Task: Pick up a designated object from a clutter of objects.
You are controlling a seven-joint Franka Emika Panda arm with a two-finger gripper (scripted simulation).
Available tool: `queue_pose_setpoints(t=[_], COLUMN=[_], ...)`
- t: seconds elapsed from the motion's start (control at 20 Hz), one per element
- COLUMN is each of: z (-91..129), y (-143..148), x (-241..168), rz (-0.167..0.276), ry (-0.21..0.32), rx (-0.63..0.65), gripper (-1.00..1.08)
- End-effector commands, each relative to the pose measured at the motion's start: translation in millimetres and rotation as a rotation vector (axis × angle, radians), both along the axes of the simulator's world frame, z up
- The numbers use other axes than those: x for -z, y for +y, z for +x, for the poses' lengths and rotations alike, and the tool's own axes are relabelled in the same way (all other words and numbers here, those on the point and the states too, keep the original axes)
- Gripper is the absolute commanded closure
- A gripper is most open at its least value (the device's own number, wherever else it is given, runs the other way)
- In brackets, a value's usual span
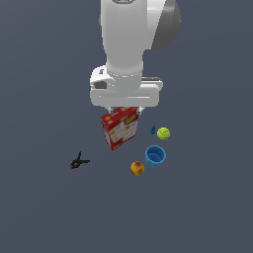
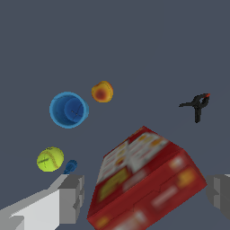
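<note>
Gripper [image 2: 146, 197] wide open, empty, above cereal box [image 1: 119, 128]; black clamp [image 1: 78, 162] well apart, box's 8 o'clock.

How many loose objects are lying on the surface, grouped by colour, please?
Red: 1, the cereal box
Blue: 2, the cup and a tiny blue piece
Yellow-green: 1, the tennis ball
Red-yellow: 1, the apple
Black: 1, the spring clamp
Total: 6

Pincer [image 2: 146, 197] fingers [image 2: 72, 197] straddle the cereal box [image 2: 143, 179], apart.
</note>
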State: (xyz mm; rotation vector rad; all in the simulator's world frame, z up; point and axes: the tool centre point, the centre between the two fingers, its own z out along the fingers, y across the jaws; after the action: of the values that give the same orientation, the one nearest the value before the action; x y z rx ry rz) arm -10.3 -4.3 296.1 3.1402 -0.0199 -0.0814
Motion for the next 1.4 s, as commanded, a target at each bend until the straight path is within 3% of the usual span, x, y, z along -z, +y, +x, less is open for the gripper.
queue_pose_setpoints(t=[0.0,0.4,0.7,1.05,1.35], z=[0.0,-1.3,0.9,17.5,39.6], y=[0.0,20.4,17.2,-3.7,-40.8], x=[0.0,-5.4,-2.6,18.9,55.5], rz=[0.000,-0.021,-0.018,-0.003,0.013], ry=[0.000,-0.001,-0.002,-0.006,-0.013], rx=[0.000,-0.086,-0.072,0.012,0.150], gripper=[-0.92,-0.92,-0.92,-0.92,-0.92])
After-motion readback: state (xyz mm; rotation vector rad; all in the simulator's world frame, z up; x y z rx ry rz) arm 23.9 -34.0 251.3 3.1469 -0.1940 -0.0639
